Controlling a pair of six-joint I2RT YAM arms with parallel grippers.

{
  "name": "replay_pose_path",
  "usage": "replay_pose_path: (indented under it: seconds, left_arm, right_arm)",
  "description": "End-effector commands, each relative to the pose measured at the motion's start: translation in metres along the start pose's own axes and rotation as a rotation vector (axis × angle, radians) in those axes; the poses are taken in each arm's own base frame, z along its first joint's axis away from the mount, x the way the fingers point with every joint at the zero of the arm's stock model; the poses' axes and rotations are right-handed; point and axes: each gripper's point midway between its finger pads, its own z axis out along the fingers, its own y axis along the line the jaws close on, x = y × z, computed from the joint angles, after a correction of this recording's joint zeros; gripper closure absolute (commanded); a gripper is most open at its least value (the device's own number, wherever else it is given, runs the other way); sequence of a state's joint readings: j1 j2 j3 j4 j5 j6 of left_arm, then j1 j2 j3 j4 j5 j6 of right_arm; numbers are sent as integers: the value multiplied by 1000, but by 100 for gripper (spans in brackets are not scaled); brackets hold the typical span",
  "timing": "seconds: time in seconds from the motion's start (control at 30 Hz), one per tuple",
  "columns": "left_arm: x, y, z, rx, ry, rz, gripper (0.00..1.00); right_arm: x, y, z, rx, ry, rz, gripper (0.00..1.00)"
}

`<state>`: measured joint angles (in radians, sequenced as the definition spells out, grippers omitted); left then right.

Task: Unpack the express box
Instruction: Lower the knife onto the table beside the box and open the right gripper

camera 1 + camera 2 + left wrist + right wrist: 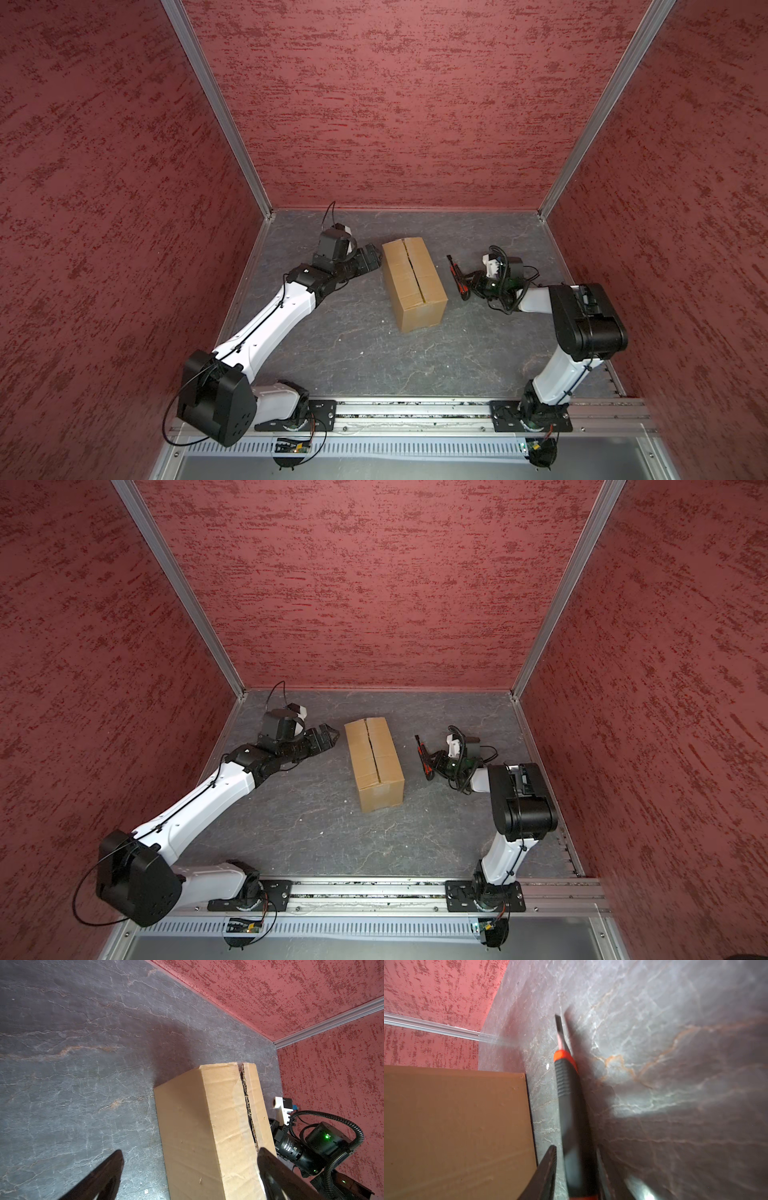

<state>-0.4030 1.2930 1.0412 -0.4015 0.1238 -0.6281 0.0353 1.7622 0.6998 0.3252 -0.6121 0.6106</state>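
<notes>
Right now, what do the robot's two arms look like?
The left arm and right arm both have white shells with bulky black joints and end in black pointed fingers. A thin black cable loops at the left arm's base. A ribbed black hose curls around the right wrist, where a green light glows.

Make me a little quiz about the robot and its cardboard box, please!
1. True or false: the express box has its top flaps folded wide open.
2. Pick one: which tool sits between the jaws of the right gripper?
A. scissors
B. a black-and-orange knife
C. a screwdriver
3. Fill the gap: the ___ gripper stands wide open beside the box, at its far end.

Key
1. False. The flaps lie flat, with only a dark slit along the middle.
2. B.
3. Left: that is the left gripper.
</notes>
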Motion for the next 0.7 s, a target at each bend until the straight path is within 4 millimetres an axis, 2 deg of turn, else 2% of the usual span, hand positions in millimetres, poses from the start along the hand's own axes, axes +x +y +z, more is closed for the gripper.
replay_pose_path:
  seconds: [0.0, 0.43, 0.67]
  left_arm:
    - [1, -2, -2, 18, -6, 8, 0]
    - [4, 1, -2, 30, -2, 6, 0]
    - [11, 0, 4, 45, 27, 16, 0]
  right_arm:
    - [-8, 4, -9, 5, -46, -24, 66]
    - [-1, -4, -32, 117, -65, -48, 59]
    - [-6, 10, -68, 213, -111, -112, 53]
